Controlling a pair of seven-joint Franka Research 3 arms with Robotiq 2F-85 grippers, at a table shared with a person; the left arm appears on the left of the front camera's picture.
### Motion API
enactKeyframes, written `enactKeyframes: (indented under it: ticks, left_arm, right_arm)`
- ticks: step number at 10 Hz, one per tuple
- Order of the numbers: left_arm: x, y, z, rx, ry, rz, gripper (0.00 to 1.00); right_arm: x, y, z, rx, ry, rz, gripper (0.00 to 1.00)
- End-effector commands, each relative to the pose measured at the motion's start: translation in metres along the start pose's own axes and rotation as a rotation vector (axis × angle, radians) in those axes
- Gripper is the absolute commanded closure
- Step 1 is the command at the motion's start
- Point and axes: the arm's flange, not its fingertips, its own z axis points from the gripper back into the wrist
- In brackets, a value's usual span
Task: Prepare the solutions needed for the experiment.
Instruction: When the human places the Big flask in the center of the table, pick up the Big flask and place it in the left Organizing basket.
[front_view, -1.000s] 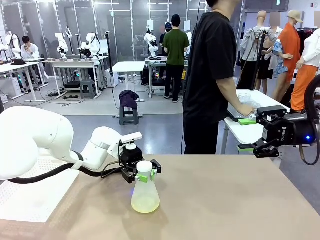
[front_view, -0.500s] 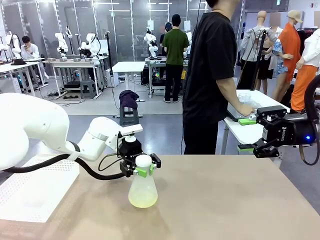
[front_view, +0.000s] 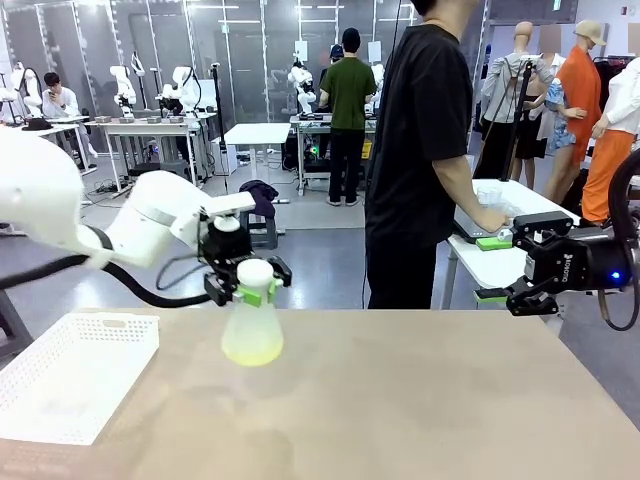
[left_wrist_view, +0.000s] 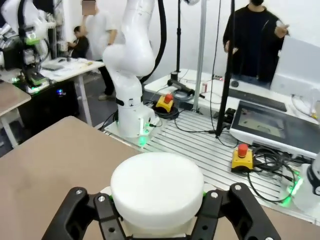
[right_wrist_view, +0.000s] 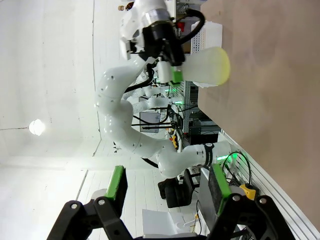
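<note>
Lifted off the table since a second ago, the flask (front_view: 253, 327) is now hanging in the air and has travelled toward the robot's left, nearer the white basket (front_view: 70, 372). The left gripper (front_view: 249, 291) is clamping it by the neck, just under the white cap (left_wrist_view: 156, 189) — jaws shut on it, green pads pressing either side. The solutions (front_view: 252, 350) are sitting as a shallow pale yellow layer in the bottom of the flask, which is looking blurred from the motion.

By the look of it, the flask is light frosted plastic, fairly stiff, with little liquid inside, so weight is no worry; the smooth tapering neck is the slippery part, and the hold just below the cap's rim is probably the safest place, since the rim would be stopping any slide. Sloshing is the likelier risk if the arm is swinging fast.

The right gripper (front_view: 492, 270) is hovering at the table's right edge, well apart from the flask, jaws standing open and holding nothing. A person in black (front_view: 425, 150) is standing beyond the far edge, turned toward a side table (front_view: 500, 255). Nothing is lying between the flask and the basket — only bare tabletop (front_view: 420, 400).
</note>
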Motion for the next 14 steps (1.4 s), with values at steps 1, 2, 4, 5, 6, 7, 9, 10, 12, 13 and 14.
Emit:
enactKeyframes:
  ticks: [1, 2, 4, 5, 6, 7, 9, 10, 12, 13, 14]
  left_arm:
    - [0.018, -0.047, 0.009, 0.114, 0.051, -0.003, 1.0]
    - [0.027, -0.066, 0.027, 0.183, 0.082, 0.006, 1.0]
    - [0.041, -0.118, 0.067, 0.306, 0.095, -0.023, 1.0]
    - [0.045, -0.142, 0.087, 0.353, 0.084, -0.029, 1.0]
    - [0.047, -0.167, 0.107, 0.412, 0.092, -0.04, 1.0]
    - [0.047, -0.193, 0.125, 0.487, 0.097, -0.045, 1.0]
    - [0.041, -0.243, 0.157, 0.576, 0.069, -0.048, 1.0]
    - [0.033, -0.263, 0.168, 0.612, 0.056, -0.064, 1.0]
    - [0.01, -0.301, 0.189, 0.684, 0.015, -0.047, 1.0]
    - [-0.003, -0.315, 0.199, 0.704, -0.021, -0.039, 1.0]
    - [-0.016, -0.327, 0.208, 0.719, -0.053, -0.05, 1.0]
  right_arm:
    - [0.0, 0.002, 0.001, 0.012, -0.002, 0.01, 0.17]
    - [0.0, 0.002, 0.001, 0.012, -0.002, 0.01, 0.17]
    - [0.0, 0.002, 0.001, 0.012, -0.002, 0.01, 0.17]
    - [0.0, 0.002, 0.001, 0.012, -0.002, 0.01, 0.17]
    - [0.0, 0.002, 0.001, 0.012, -0.002, 0.01, 0.17]
    - [0.0, 0.002, 0.001, 0.012, -0.002, 0.01, 0.17]
    - [0.0, 0.002, 0.001, 0.012, -0.002, 0.01, 0.17]
    - [0.0, 0.002, 0.001, 0.012, -0.002, 0.01, 0.17]
    - [0.0, 0.002, 0.001, 0.012, -0.002, 0.01, 0.17]
    - [0.0, 0.002, 0.001, 0.012, -0.002, 0.01, 0.17]
    - [0.0, 0.002, 0.001, 0.012, -0.002, 0.01, 0.17]
